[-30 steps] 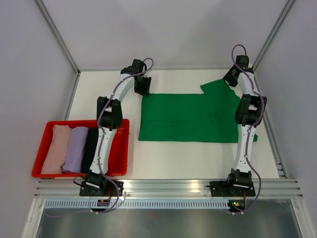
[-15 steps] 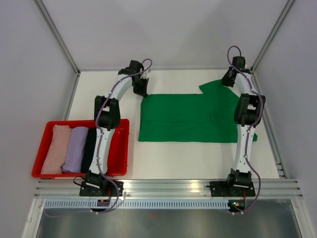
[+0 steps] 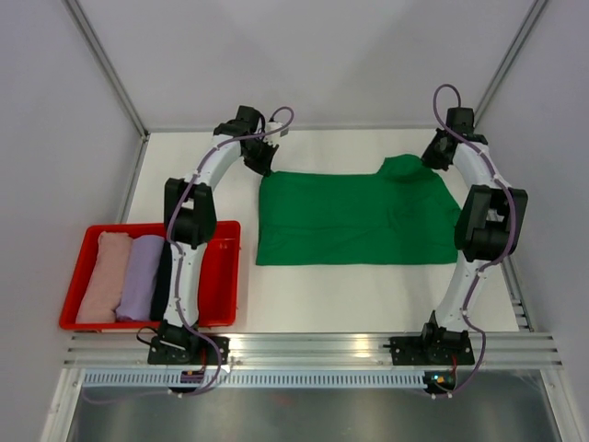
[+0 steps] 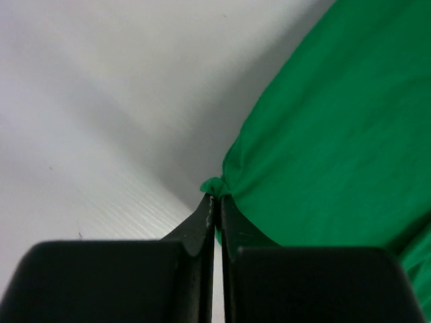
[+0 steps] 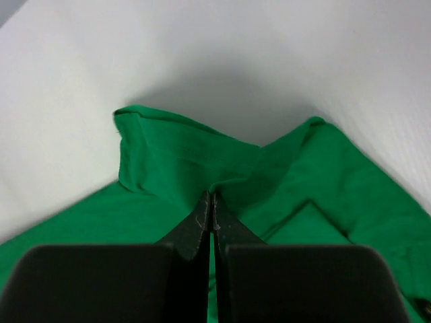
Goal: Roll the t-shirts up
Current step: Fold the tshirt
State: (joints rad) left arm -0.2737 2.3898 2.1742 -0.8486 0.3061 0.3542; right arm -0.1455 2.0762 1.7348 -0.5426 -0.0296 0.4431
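A bright green t-shirt (image 3: 354,216) lies spread flat in the middle of the table. My left gripper (image 3: 261,164) sits at its far left corner. In the left wrist view this gripper (image 4: 217,196) is shut on a small bunched tip of the green cloth (image 4: 214,184). My right gripper (image 3: 434,157) is over the far right sleeve. In the right wrist view that gripper (image 5: 211,196) is shut on a raised fold of the green cloth (image 5: 182,151). Three rolled t-shirts, pale pink (image 3: 101,276), lavender (image 3: 138,274) and black (image 3: 165,274), lie side by side in the tray.
A shallow red tray (image 3: 221,276) stands at the near left, beside the left arm. Metal frame posts and grey walls close in the table on the left, right and far sides. An aluminium rail runs along the near edge.
Both grippers have gone from open to shut on the green t-shirt. Both elbows swung outward. The far right sleeve is now bunched up, and the far left corner is pulled slightly left.
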